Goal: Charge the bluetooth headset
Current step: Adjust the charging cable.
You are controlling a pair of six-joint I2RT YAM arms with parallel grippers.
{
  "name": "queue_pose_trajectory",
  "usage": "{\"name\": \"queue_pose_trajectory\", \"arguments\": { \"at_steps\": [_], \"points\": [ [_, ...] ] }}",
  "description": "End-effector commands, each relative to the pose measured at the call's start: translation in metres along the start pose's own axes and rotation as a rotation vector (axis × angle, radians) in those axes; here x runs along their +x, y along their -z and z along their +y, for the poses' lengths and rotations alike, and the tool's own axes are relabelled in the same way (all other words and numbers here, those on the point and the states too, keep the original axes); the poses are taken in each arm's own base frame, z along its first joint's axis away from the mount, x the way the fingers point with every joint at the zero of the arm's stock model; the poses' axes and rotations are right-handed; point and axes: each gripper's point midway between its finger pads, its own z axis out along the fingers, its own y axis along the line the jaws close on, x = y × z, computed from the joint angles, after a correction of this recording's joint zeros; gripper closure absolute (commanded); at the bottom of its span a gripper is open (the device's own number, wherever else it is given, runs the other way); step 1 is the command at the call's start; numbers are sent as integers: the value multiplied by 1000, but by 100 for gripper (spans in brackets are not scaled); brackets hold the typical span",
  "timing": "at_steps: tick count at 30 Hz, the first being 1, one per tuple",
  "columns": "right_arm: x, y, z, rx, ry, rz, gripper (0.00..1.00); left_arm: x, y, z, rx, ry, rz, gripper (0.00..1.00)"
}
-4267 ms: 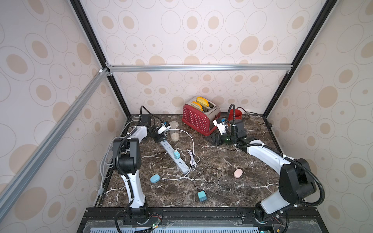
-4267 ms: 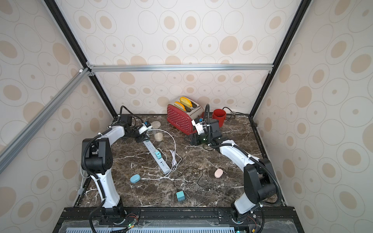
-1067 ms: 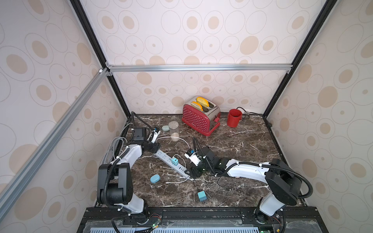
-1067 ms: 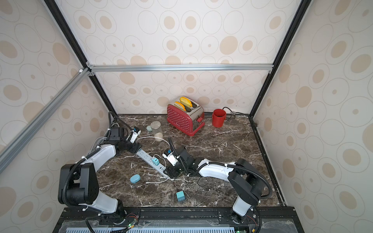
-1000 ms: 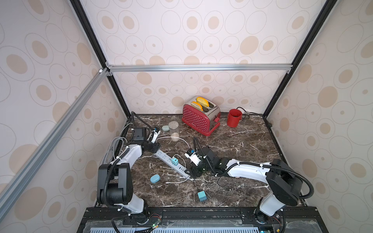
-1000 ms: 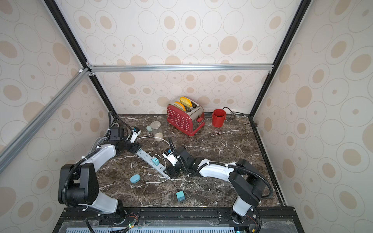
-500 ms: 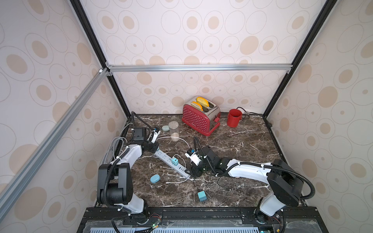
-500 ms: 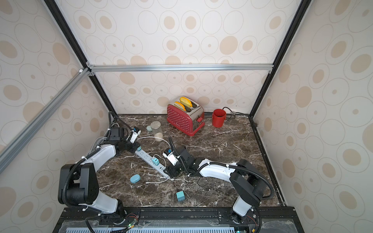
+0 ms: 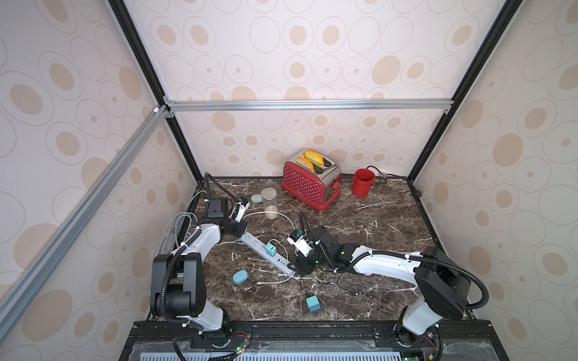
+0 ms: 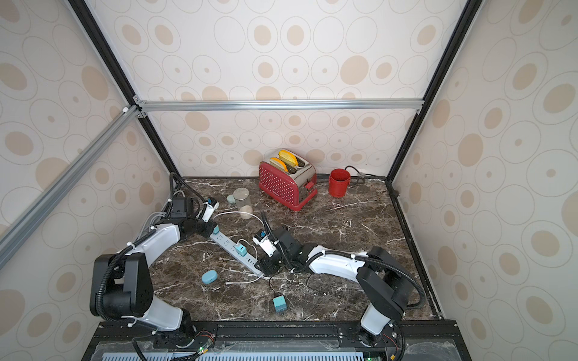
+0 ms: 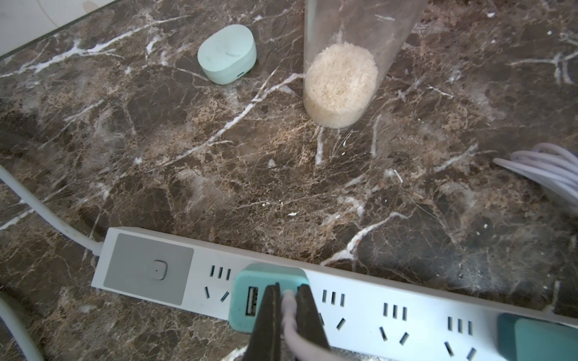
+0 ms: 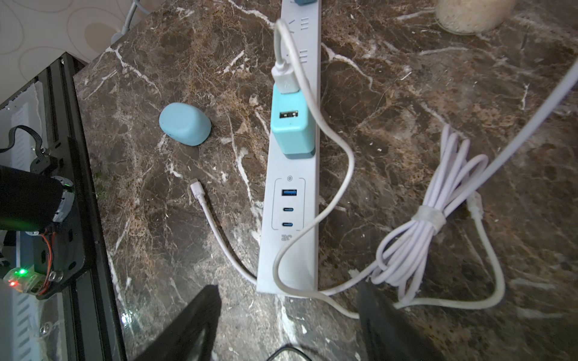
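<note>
Marble table; toaster far centre. White strip runs diagonally from far left to near centre.

Right gripper at strip's near end: fingers wide, strip's end seen between them.

Left gripper at strip's far end: fingers pinched on cable where it enters charger.

Blue case lies near, left of strip. Loose plug lies between case and strip, touching neither.
</note>
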Motion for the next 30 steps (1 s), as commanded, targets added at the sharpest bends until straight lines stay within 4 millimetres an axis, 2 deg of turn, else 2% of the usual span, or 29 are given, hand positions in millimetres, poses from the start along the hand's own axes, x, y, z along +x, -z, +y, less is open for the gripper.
{"name": "queue_pose_trajectory", "arguments": {
  "at_steps": [1,6,10,14,21,27,30],
  "points": [
    [-20,13,0,9,20,-41,27,28,1,0,-21,35,114,100],
    [-24,14,-2,6,21,-38,27,51,2,2,-44,42,203,100],
    [-29,13,-2,-7,29,-32,27,55,3,1,-15,49,210,100],
    [-35,15,-6,-6,31,-33,27,76,-4,-3,17,64,319,100],
    [-43,18,-10,-22,21,-44,27,87,-7,-3,13,61,375,100],
    [-48,19,-18,-22,3,-51,26,113,-11,-20,12,-25,508,100],
    [-53,21,-19,-21,4,-56,27,124,-9,-21,-14,-20,539,100]
  ]
}}
